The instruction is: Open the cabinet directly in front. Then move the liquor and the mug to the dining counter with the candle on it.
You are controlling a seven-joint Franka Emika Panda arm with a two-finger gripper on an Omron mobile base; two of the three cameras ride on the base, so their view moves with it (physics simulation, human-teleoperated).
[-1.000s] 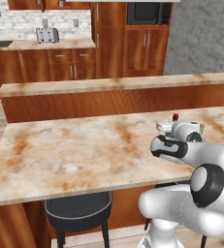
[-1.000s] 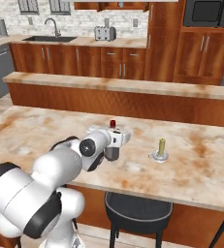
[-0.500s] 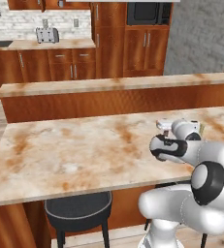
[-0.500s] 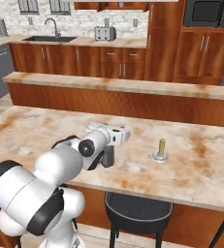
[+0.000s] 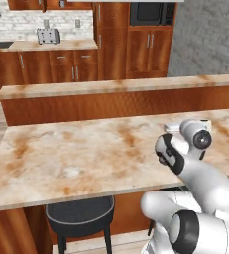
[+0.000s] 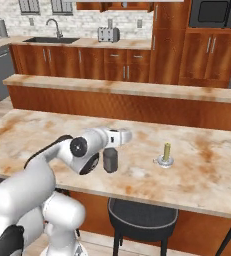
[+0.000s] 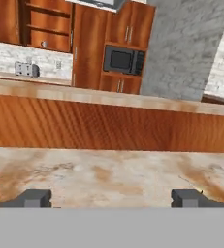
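The liquor bottle (image 6: 110, 160) is standing upright on the dining counter (image 6: 207, 175), left of centre in the right base view. It is showing as a dark grey cylinder, with its top tucked behind the white hand, so the cap cannot be made out.

Directly above it, the gripper (image 6: 126, 136) is hanging level and pointing toward the far side of the counter. The bottle's long axis is running straight up, across the line of the fingers, and the bottle lies below and slightly behind them, not between them.

In the hand view, the two fingertips (image 7: 36, 197) are sitting at the lower left and lower right, spread wide with bare marble between them. The gripper is wide open and gripping nothing.

To the right of the bottle in the right base view, the candle (image 6: 166, 152) is standing on its small saucer. It is near the bottle but clearly apart from it, and a black stool (image 6: 142, 217) is tucked under the counter edge below.

I judge the bottle to be delivered. The next move is likely a lift clear without knocking its neck, then a trip for the mug.

The right base view is giving bottle, hand and candle together. The left base view is giving the arm's back across the counter's right side. The hand view is giving the finger spread and, at its upper left, a cabinet (image 7: 40, 29) with open shelves.
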